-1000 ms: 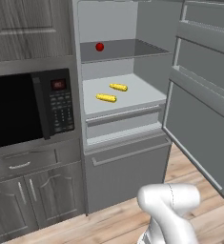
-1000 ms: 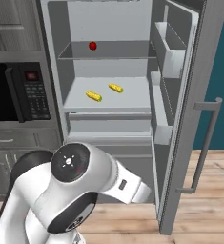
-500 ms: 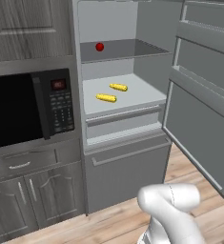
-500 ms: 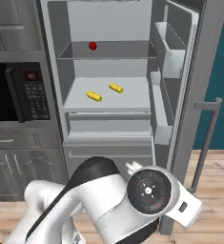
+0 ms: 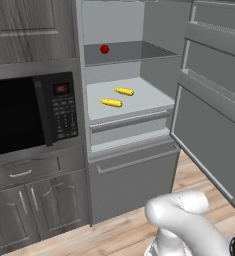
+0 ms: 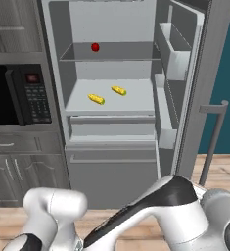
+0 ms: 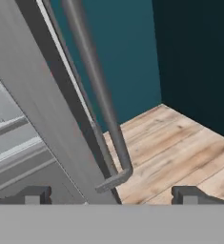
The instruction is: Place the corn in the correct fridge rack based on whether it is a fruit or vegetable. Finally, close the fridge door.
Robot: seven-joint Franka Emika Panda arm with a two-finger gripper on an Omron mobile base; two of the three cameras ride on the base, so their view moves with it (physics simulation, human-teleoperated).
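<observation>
Corn [image 5: 111,102] lies on the rack [image 5: 139,100], the pale shelf in the middle of the fridge, with a second cob [image 5: 124,91] just beside it at about 1 o'clock in the left base view. I cannot tell which of the two is the task's own. The red ball [image 5: 104,49] sits on the darker shelf [image 5: 134,50] above. Judging from that, I take the placing as done and the door as the step in hand.

Door [image 6: 204,73] stands wide open, swung out to the right of the cabinet, bins [image 6: 172,54] facing inward. In the hand view its edge runs from 11 o'clock down to 6, and the handle [image 7: 96,90] runs alongside it, apart from the panel, ending in a bent foot near the floor [image 7: 180,143].

My gripper [image 7: 108,195] has its fingers well apart, nothing between them, and the door's lower edge sits roughly in the gap. It touches nothing that I can see.

To close it well, I would get the hand onto the outer face, on the handle side, and push there instead of gripping. Contact far from the hinge gives the most leverage. I would keep the push square to the panel and follow the arc as it swings, so the fingers do not slide off or catch behind the handle. The arm's elbow sits low in front of the fridge in the right base view, so I would watch that it stays out of the door's path.
</observation>
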